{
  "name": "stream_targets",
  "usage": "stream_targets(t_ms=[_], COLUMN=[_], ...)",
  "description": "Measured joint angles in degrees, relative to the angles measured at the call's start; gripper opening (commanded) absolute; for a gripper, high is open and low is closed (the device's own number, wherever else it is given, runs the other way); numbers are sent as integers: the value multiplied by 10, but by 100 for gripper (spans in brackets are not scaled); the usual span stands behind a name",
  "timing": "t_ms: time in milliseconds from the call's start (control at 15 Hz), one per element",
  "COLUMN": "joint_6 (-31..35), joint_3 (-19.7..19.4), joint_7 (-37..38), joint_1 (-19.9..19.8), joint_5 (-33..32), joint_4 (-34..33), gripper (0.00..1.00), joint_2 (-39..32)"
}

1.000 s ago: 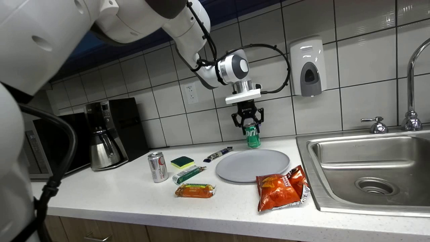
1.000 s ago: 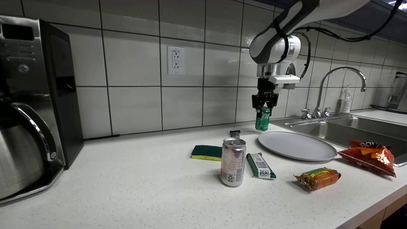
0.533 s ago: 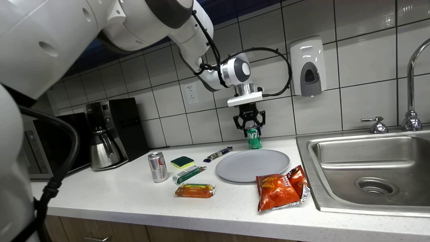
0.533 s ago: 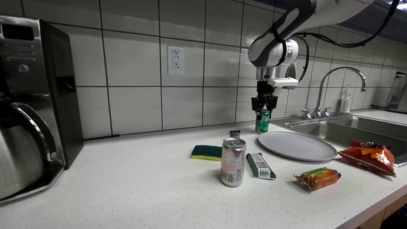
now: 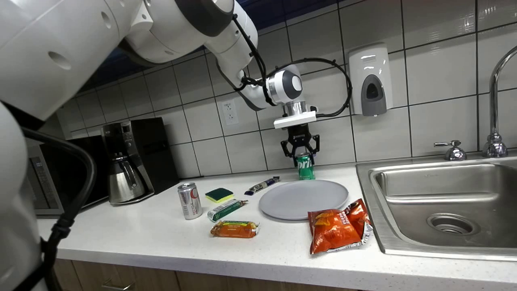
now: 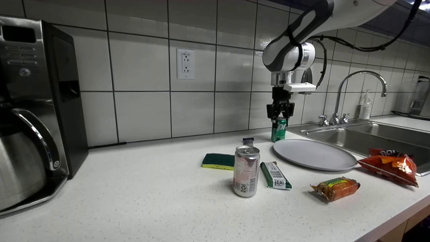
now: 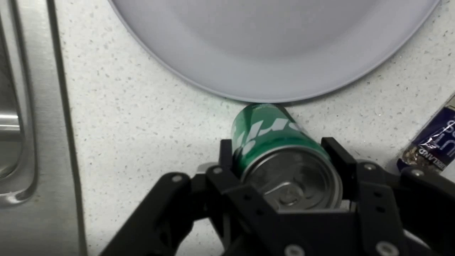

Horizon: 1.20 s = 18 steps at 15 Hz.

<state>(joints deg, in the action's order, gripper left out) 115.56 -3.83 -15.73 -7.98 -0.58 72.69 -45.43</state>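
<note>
My gripper [image 7: 279, 147] is shut on a green Sprite can [image 7: 268, 129], one finger pad against each side near the silver top. Upright or nearly so, the can [image 5: 306, 172] has its base at the counter, or very close to it, behind the grey plate [image 5: 303, 199]. In the wrist view the plate's rim [image 7: 261, 93] passes right by the can's lower end; whether they touch I cannot tell. A dark wrapped bar [image 7: 432, 138] lies to the right there. Both exterior views show the fingers around the can's upper part.
Around the plate lie an orange chip bag [image 5: 337, 228], an orange snack pack [image 5: 234, 229], a green-wrapped bar [image 5: 227, 210] and a sponge [image 5: 219, 195]. A silver can [image 5: 190, 201] stands upright. The steel sink [image 5: 373, 210] borders the counter; the tiled wall [image 6: 191, 114] rises close behind the gripper.
Gripper and green can have come down a little together, the can's base now lower toward the counter. The grip looks the same, and the other objects have stayed put.
</note>
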Motion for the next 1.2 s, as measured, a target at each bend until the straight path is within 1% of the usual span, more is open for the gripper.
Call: stream_targets(t_ms=[600,1200], joint_6=[-27,-50], joint_3=[0,0], joint_7=[0,1], joint_1=[-4,-7], joint_5=[0,0], joint_4=[-13,-42], gripper=[38,38], joint_2=[-6,-21])
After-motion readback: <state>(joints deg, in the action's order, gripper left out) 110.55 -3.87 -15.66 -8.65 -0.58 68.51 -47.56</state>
